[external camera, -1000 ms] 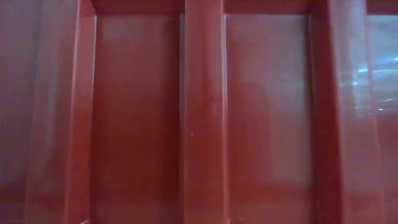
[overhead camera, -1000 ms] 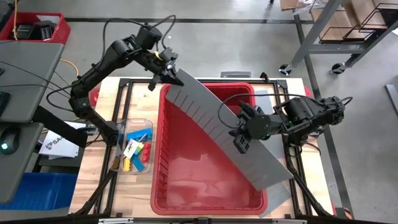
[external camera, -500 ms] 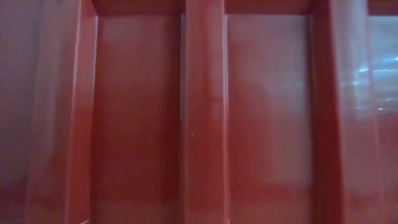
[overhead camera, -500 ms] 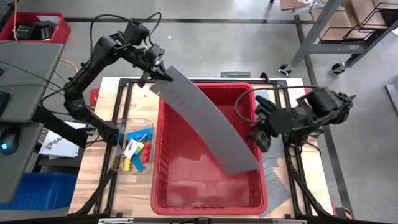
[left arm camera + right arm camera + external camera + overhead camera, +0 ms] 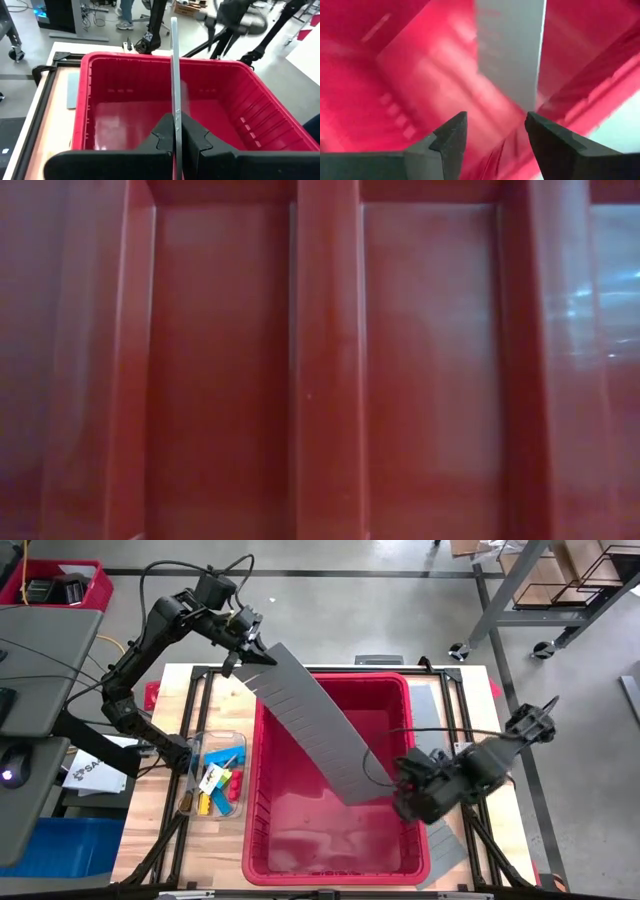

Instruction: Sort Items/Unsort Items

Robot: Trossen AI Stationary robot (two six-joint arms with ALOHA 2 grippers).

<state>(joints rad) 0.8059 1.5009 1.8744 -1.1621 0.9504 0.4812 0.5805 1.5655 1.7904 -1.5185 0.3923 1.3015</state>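
Items (image 5: pixel 218 783), small coloured blocks, lie in a clear tray on the bench (image 5: pixel 160 840), beside the red bin (image 5: pixel 268 850). Left tool (image 5: pixel 250 653) pinches a long grey slotted panel (image 5: pixel 315 725); its far end is over the red bin. Right tool (image 5: pixel 408 802) gapes empty.

Grey concrete floor (image 5: pixel 380 610) surrounds the wooden table (image 5: pixel 160 830); metal shelving (image 5: pixel 560 575) nearby.

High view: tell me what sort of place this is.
Probably a robotics lab or workshop: a bare grey concrete floor, a wheeled metal-framed workbench and a wooden worktable on a black frame, carrying a large red plastic bin.
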